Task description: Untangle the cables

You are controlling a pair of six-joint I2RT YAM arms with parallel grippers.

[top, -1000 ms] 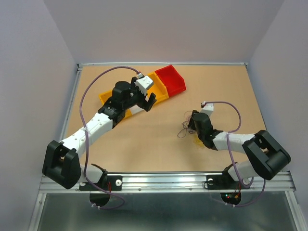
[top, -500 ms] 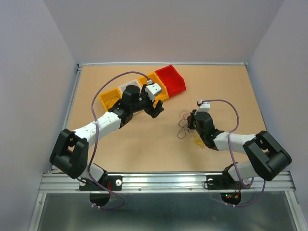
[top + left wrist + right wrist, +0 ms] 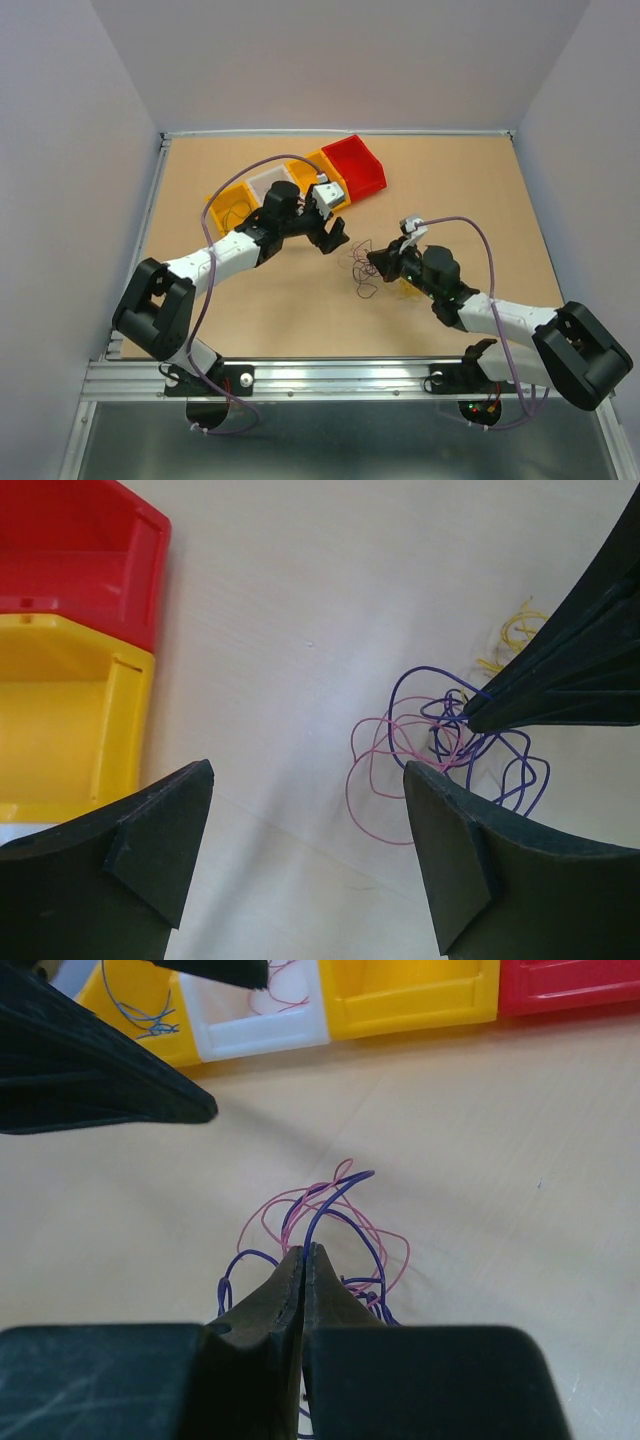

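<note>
Right gripper (image 3: pixel 374 258), seen from above, has its jaws pressed together on the cables (image 3: pixel 361 276), a small loose clump lying just right of the middle of the surface (image 3: pixel 300 320). The left gripper (image 3: pixel 334 239) hangs just to the far left of the clump, jaws wide apart and nothing between them. A row of bins (image 3: pixel 300 165) sits toward the far left, apart from the clump. From the left wrist, the two black fingers (image 3: pixel 150 840) stand at either side with a broad gap between them, and the clump lies beyond the right-hand one. A purple wire (image 3: pixel 428 669) and a pink wire (image 3: pixel 348 785) loop through each other, with a yellow wire (image 3: pixel 518 630) just behind. The right gripper's dark tip comes in from the right and pinches at the middle of the knot. From the right wrist, the jaws meet on the purple wire while pink loops fan out beyond it, and two of the bins at the far edge hold thin wires. The step in hand looks like anchoring one strand so the other arm can draw a second one free. The next move probably calls for the left gripper to come down over an outer pink loop, clear of the purple, close there and pull away gently. The wires are thin and springy, so a grab could catch two at once.
</note>
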